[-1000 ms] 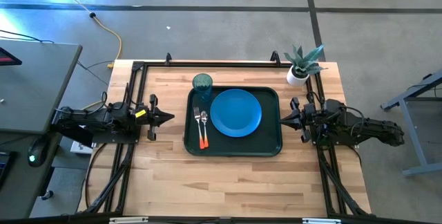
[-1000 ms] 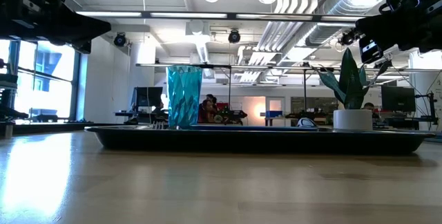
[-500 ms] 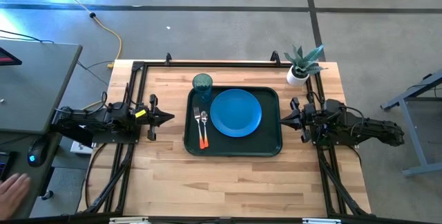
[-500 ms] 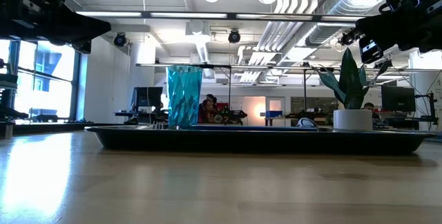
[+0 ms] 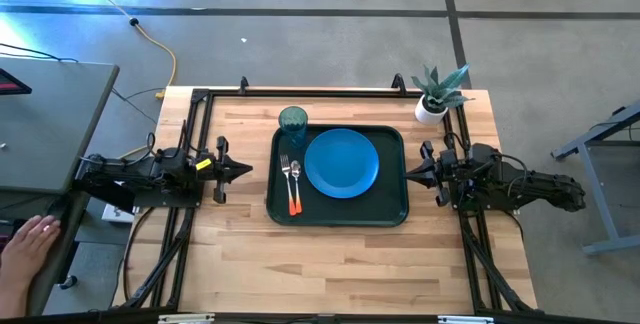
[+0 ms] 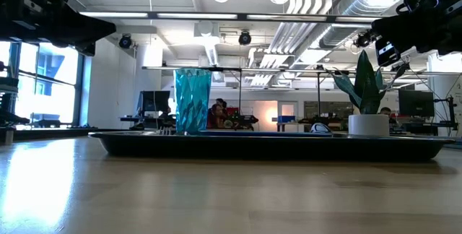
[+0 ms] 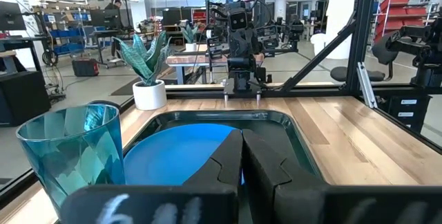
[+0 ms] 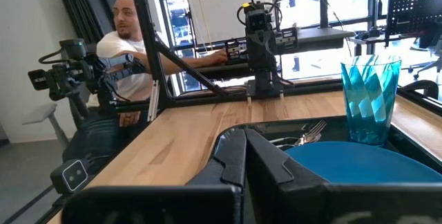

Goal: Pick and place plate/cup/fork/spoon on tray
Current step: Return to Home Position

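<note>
The dark green tray (image 5: 338, 220) lies in the middle of the table. The blue plate (image 5: 341, 162) rests flat in its middle. The fork and the spoon (image 5: 291, 178) lie side by side on its left part, orange handles toward the near edge. The teal cup (image 5: 293, 119) stands upright at the tray's far left corner. My left gripper (image 5: 245, 170) hangs shut at the table's left edge, pointing level at the tray. My right gripper (image 5: 410, 172) hangs shut at the right edge, facing it. Neither touches anything.
A white pot with a green plant (image 5: 432, 107) stands at the table's far right corner. Black frame rails (image 5: 300, 91) run along the far edge and both sides. A person's hand (image 5: 28, 244) shows by the desk left of the table.
Both arms have kept still and nothing on the tray has moved. A person's hand has come into the picture at the desk left of the table and has gone a little farther in.
</note>
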